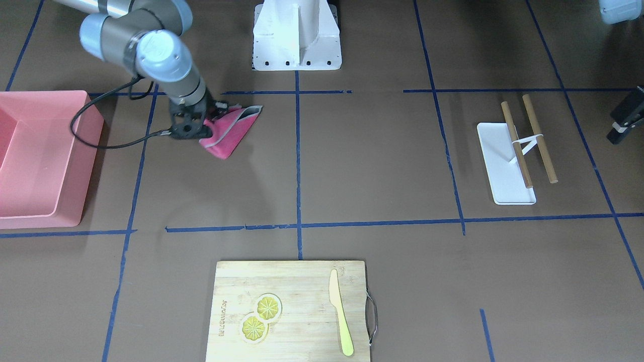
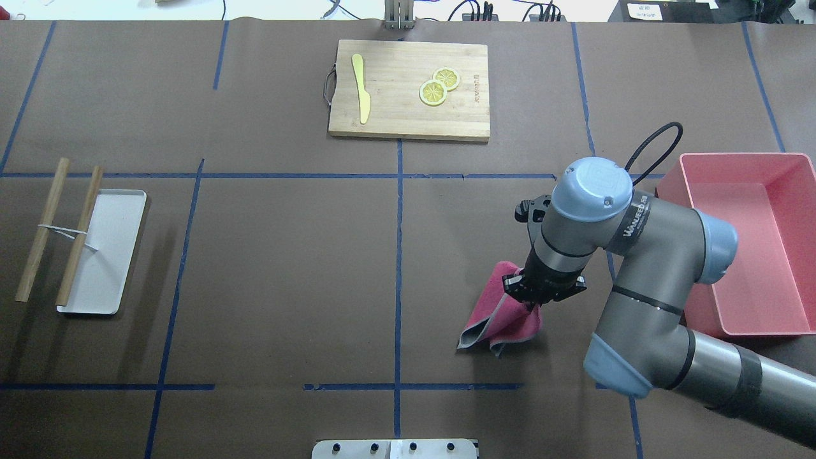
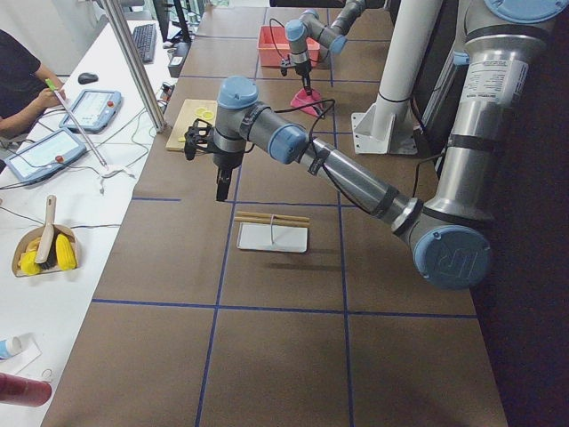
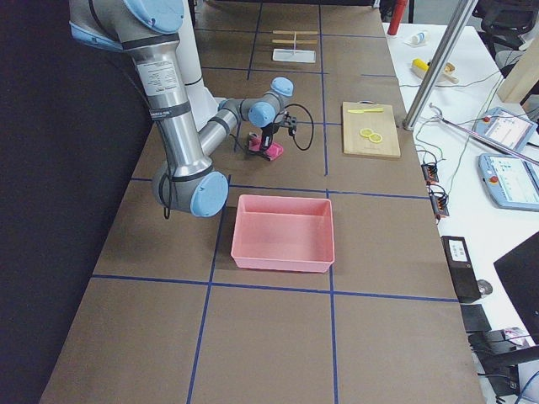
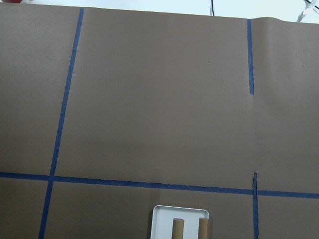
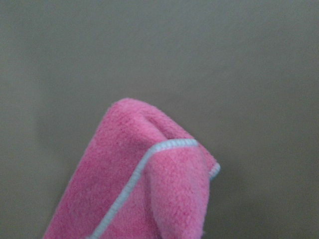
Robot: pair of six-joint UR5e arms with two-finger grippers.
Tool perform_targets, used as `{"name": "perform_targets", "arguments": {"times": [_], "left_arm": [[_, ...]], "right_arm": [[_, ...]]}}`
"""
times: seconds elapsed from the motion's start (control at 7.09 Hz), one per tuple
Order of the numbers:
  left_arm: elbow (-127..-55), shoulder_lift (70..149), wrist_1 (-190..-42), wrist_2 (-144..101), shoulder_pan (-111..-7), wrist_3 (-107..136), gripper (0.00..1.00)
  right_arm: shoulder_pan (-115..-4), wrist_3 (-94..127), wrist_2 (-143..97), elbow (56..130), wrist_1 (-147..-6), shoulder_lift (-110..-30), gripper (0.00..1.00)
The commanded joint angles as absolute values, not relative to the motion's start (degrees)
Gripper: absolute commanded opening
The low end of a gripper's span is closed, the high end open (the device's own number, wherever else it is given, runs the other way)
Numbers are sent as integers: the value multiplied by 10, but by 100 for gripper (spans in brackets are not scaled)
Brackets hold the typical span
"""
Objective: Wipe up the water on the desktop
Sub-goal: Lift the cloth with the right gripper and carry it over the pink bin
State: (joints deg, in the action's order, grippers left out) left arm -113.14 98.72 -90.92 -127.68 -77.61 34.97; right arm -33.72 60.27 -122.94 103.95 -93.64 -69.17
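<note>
The right gripper [image 2: 526, 302] is clamped on a pink cloth [image 2: 502, 320], apparently touching the blue-taped desktop [image 2: 287, 268]. The left gripper [image 3: 221, 187] is empty; whether it's open or closed is unclear.

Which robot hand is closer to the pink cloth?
The right. The right gripper is on the pink cloth, gripping it. The left gripper hangs far off, above the desktop near the white tray.

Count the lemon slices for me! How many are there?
2. Both lie on the cutting board: one slice nearer the knife, the other right beside it. None seem hidden.
</note>
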Motion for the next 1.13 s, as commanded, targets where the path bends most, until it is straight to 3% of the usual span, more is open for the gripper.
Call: {"name": "perform_targets", "arguments": {"times": [0.0, 0.56, 0.99], "left_arm": [[-1142, 988, -907, -1278, -776, 354, 100], [-1141, 987, -905, -1278, -776, 354, 100], [-1136, 956, -904, -1275, -780, 299, 100]], "right_arm": [[-416, 515, -1228, 985, -937, -702, 0], [-505, 465, -1236, 990, -952, -696, 0], [-553, 393, -1239, 1114, -1167, -637, 0]]}}
